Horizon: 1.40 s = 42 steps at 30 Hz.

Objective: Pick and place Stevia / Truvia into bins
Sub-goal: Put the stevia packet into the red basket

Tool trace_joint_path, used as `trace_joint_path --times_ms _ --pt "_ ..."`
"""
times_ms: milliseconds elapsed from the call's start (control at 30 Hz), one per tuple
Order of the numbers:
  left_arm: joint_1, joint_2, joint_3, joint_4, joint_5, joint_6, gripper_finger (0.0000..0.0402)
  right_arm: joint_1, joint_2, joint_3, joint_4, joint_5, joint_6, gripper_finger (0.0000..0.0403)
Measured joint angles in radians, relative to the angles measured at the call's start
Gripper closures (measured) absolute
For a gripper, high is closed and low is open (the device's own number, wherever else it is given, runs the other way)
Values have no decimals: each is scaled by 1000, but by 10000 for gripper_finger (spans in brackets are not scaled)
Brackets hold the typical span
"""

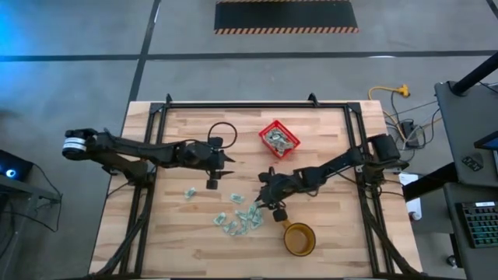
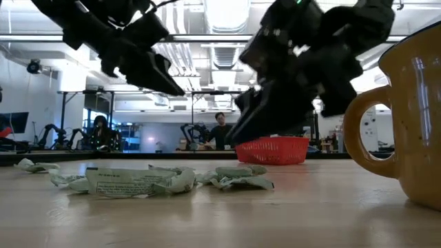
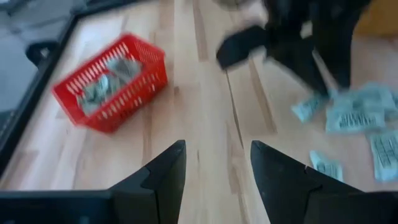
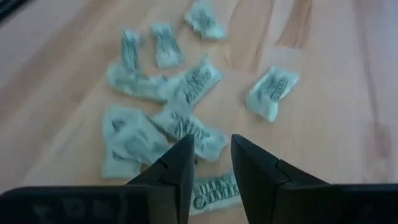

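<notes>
We see the Stevia / Truvia sachets point(image 1: 237, 219) scattered loose on the bench point(image 1: 179, 249), most in a cluster near the front middle, one point(image 1: 189, 193) lying apart to the left. More sachets already lie inside the red basket point(image 1: 279, 139), which stands toward the back, well apart from the cluster. The right gripper point(image 4: 210, 163) hangs directly over the cluster, fingers point(image 4: 179, 163) parted by a narrow gap, apparently holding nothing; whether the tips touch a sachet we cannot tell. The left gripper point(image 3: 214, 171) hovers above bare bench left of the basket, fingers spread and empty. An amber mug point(image 1: 299, 238) stands just beside the cluster, at its right.
</notes>
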Motion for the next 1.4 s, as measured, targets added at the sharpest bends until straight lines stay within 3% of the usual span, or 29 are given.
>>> trace_joint_path --times_ms 267,1033,1400 --pt "0 12 0 -12 0 0 237 -29 8 63 -183 3 76 283" --pt "0 16 1 4 0 0 237 -28 13 58 -205 6 89 292" --pt "0 16 1 5 0 0 237 -27 13 57 -206 60 89 292"
